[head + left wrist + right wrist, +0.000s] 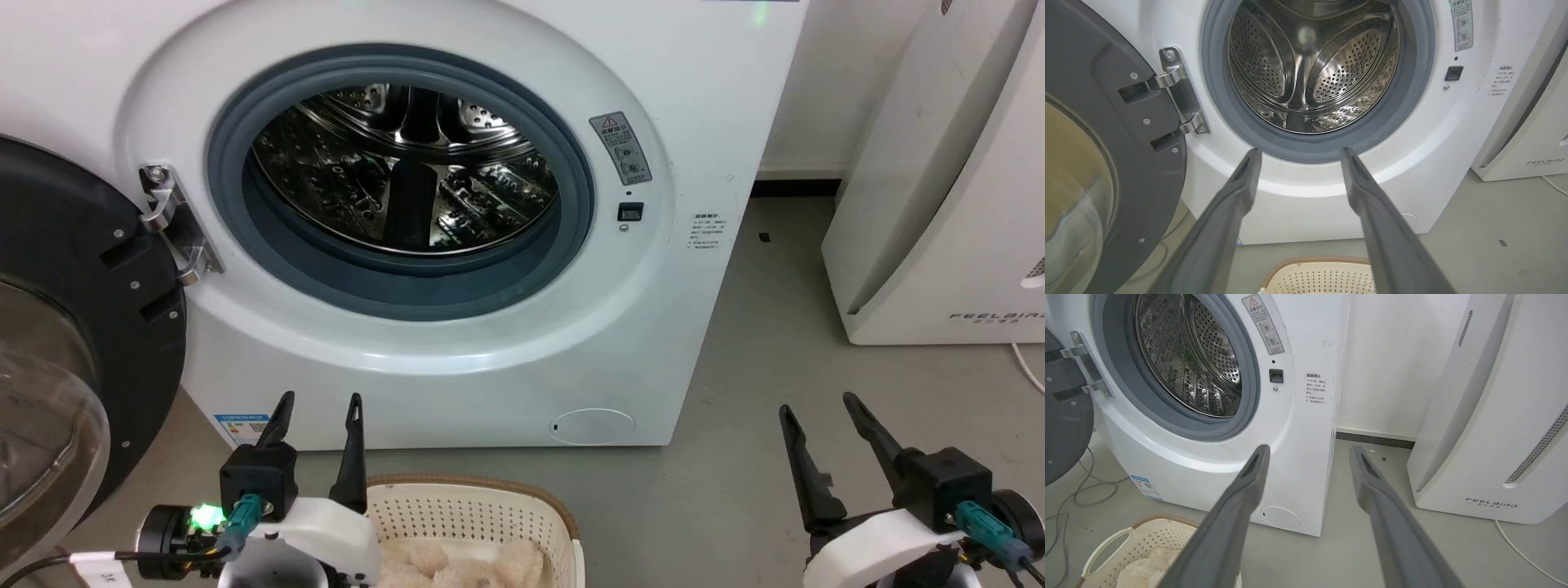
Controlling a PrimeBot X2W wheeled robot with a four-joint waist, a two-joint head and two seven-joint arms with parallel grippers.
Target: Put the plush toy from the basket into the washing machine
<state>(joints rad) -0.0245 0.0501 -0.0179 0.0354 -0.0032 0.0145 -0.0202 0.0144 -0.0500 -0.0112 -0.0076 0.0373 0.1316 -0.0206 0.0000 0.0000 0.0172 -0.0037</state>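
The white washing machine (457, 245) stands ahead with its black-framed glass door (57, 351) swung open to the left and its steel drum (408, 163) bare. On the floor before it sits the cream perforated basket (482, 510) with a brown rim. The fluffy cream plush toy (457, 565) lies inside, partly cut off by the bottom edge. My left gripper (318, 400) hovers open just left of the basket, fingers pointing at the washer. My right gripper (816, 404) is open over bare floor to the right. The basket (1143, 543) and toy (1147, 567) also appear in the right wrist view.
A white appliance marked FEELBIRD (947, 204) stands to the right of the washer, with a white cable (1030, 367) on the floor. Grey cables (1081, 494) lie on the floor under the open door. Grey concrete floor (735, 457) lies between the machines.
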